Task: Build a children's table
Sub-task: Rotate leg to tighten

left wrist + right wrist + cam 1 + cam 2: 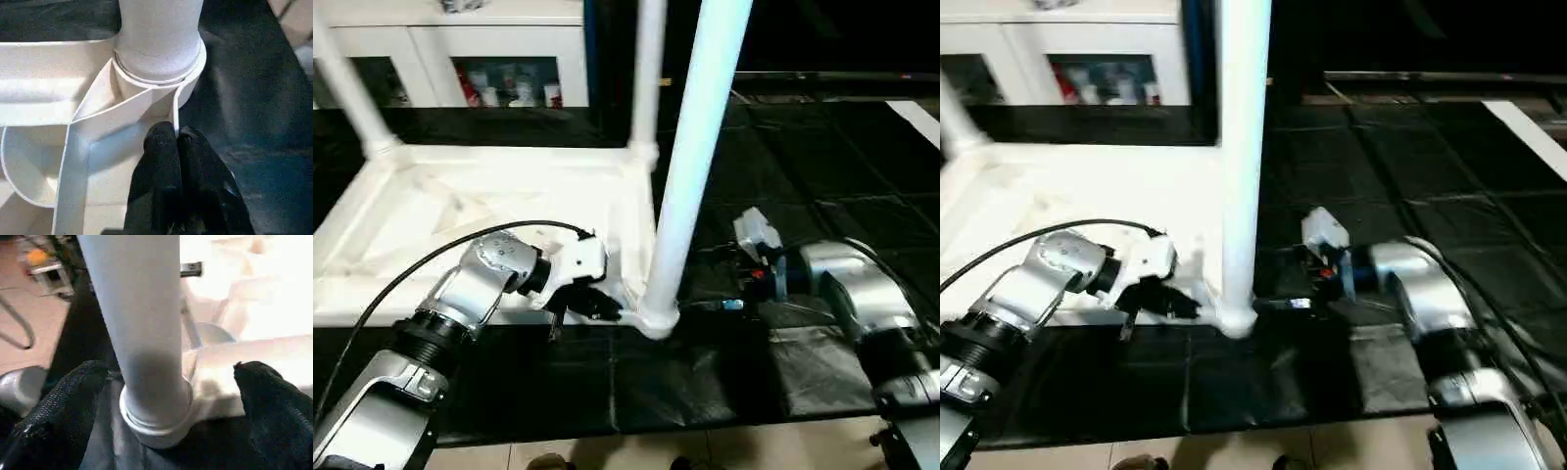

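Closely pressed left fingertips (168, 142), gripping upturned table top (460, 211) rim beside corner socket (188, 73). Widely spread right fingers (269, 396) flanking upright leg (142, 333), untouching. Beyond, black mat (803, 166).

I see the white top (460, 211) lying ribbed side up on black matting. Three white legs stand upright in its corner sockets: near one (690, 166) at 3 o'clock, two (646, 73) (347, 88) toward 12.

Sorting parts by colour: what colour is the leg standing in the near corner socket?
White, like the top; the leg shows best in the left eye view.
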`<state>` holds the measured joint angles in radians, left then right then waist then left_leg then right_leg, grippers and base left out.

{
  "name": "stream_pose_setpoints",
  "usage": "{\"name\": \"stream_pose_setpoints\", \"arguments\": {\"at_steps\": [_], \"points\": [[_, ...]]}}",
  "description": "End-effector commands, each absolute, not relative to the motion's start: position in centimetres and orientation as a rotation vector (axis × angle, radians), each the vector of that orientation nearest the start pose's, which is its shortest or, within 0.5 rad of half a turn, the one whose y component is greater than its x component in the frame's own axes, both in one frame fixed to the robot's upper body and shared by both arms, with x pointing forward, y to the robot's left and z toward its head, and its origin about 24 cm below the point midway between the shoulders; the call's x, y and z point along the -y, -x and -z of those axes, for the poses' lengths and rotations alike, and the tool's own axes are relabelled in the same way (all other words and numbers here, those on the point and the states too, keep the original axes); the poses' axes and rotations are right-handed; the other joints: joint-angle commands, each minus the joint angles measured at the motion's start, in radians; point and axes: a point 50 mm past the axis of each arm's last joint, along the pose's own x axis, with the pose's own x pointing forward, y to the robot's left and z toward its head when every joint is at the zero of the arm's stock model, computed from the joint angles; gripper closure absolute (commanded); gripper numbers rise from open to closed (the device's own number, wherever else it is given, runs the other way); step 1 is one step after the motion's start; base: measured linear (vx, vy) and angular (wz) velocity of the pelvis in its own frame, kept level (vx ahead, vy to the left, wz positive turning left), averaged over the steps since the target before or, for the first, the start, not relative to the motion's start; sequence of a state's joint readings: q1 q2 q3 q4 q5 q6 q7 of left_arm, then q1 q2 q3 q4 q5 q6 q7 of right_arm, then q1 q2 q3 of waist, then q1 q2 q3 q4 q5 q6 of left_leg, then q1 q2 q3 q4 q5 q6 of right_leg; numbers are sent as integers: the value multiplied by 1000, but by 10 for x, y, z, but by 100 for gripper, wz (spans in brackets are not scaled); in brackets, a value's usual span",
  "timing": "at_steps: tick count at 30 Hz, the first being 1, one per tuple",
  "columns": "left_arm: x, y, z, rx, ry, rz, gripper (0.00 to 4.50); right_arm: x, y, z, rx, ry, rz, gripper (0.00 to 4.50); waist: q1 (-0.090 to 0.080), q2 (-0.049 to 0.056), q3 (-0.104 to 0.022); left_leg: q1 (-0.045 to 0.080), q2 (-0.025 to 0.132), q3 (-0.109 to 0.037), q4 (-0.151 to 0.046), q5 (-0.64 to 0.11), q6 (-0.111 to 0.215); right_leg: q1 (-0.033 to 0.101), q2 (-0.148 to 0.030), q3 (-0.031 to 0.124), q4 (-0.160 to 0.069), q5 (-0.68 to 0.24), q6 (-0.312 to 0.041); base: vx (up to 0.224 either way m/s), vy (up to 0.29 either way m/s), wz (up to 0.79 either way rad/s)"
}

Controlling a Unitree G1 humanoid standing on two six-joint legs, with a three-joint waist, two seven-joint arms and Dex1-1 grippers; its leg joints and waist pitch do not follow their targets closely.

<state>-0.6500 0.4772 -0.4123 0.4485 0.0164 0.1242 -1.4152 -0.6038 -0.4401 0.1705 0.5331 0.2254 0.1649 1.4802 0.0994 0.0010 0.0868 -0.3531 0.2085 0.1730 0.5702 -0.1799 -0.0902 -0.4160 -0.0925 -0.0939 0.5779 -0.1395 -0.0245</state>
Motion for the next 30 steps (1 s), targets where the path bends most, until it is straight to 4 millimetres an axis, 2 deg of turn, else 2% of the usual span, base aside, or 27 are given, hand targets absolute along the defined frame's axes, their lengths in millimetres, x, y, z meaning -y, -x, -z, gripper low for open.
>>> {"name": "stream_pose_setpoints", "arguments": {"at_steps": [1, 6, 7, 9, 11, 14, 18, 20, 21, 27, 30], "points": [[-124, -304, -76, -528, -643, 1677, 450, 153, -313, -88, -323, 149, -1563, 41, -3, -1, -74, 6, 26, 5, -60, -197, 75, 57, -48, 47, -52, -265, -250, 0, 0, 0], [-121, -302, -76, -522, -665, 1719, 450, 146, -313, -86, -333, 153, -1618, 85, -1, -3, -77, -1, 25, 5, -56, -159, 89, 61, -50, 47, -42, -205, -269, 0, 0, 0], [-121, -301, -76, -520, -670, 1729, 450, 143, -313, -85, -335, 151, -1636, 107, 0, -3, -77, 1, 25, 6, -56, -158, 90, 60, -51, 47, -42, -204, -270, 0, 0, 0], [-120, -300, -76, -517, -678, 1744, 450, 139, -313, -82, -342, 152, -1660, 115, 2, -4, -78, 1, 26, 6, -55, -152, 93, 60, -51, 48, -39, -196, -274, 0, 0, 0], [-119, -300, -76, -515, -683, 1754, 450, 137, -313, -81, -343, 151, -1675, 120, 4, -2, -76, 0, 26, 6, -57, -153, 91, 59, -51, 47, -41, -205, -271, 0, 0, 0], [-118, -299, -76, -512, -686, 1761, 450, 135, -313, -80, -351, 145, -1697, 158, 7, -3, -76, 2, 26, 7, -57, -161, 85, 59, -51, 48, -42, -218, -266, 0, 0, 0], [-117, -298, -74, -512, -688, 1767, 450, 132, -312, -78, -361, 140, -1713, 171, 6, -2, -74, 1, 26, 5, -58, -170, 80, 60, -51, 48, -43, -234, -259, 0, 0, 0], [-117, -298, -74, -512, -688, 1768, 450, 131, -312, -77, -364, 133, -1718, 207, 6, -2, -75, 1, 26, 5, -58, -166, 80, 60, -52, 48, -43, -229, -260, 0, 0, 0], [-117, -299, -74, -513, -687, 1767, 450, 131, -311, -77, -367, 126, -1722, 207, 7, -1, -76, 0, 26, 5, -58, -166, 81, 61, -52, 48, -43, -227, -261, 0, 0, 0], [-118, -301, -72, -518, -653, 1726, 450, 132, -306, -73, -382, 86, -1733, 244, 6, 0, -75, 1, 25, 5, -58, -170, 79, 61, -50, 48, -44, -227, -260, 0, 0, 0], [-114, -306, -71, -510, -550, 1629, 450, 133, -301, -69, -370, 12, -1680, 245, 12, 0, -76, 5, 26, 7, -56, -165, 82, 58, -50, 49, -42, -208, -267, 0, 0, 0]]}}
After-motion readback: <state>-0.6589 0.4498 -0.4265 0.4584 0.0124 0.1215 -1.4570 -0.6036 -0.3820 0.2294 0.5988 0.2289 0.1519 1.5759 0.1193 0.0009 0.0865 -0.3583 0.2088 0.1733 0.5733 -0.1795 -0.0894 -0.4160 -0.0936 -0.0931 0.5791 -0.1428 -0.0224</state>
